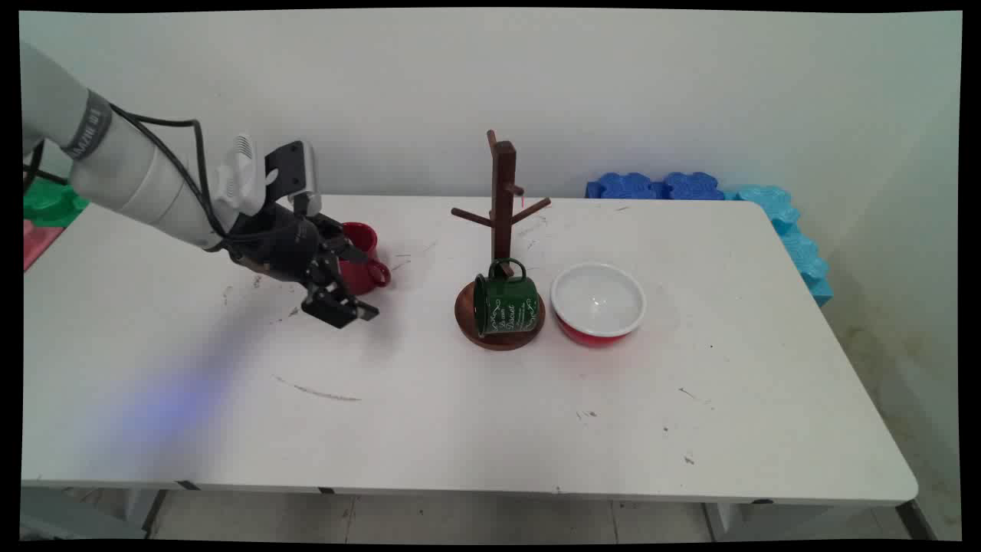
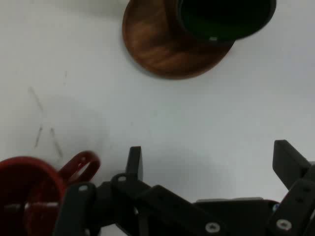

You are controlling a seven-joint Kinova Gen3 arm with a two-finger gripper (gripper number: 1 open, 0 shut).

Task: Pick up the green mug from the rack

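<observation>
The black hand point(image 1: 354, 282) hangs low over the white surface point(image 1: 475, 414), just in front of and beside a red mug point(image 1: 362, 257), with its two fingers point(image 2: 134, 162) spread wide apart and nothing between them. Taking the red mug as the landmark: it stands upright on the surface, its handle point(image 2: 81, 166) turned toward the hand, and in the hand view the mug sits off to one side of the linkage, outside the gap between the fingers, close to one finger but whether it touches cannot be told. Well to the mug's right in the main view stands a wooden mug tree point(image 1: 502, 222) on a round brown base point(image 1: 500, 337), and a green mug point(image 1: 506, 303) hangs by its handle from a low peg of the tree, above that base, its dark mouth facing the hand's camera. Just past the tree, farther from the red mug, sits a bowl point(image 1: 598, 303), white inside and red outside, upright on the surface and close beside the base. Far beyond, at the surface's back right corner, blue foam blocks point(image 1: 659, 186) lie along the wall, and lighter blue ones point(image 1: 797, 238) run down the right edge. Behind the arm, to the red mug's left, a green block point(image 1: 50, 203) and a pink piece point(image 1: 38, 241) show off the surface's edge.
</observation>
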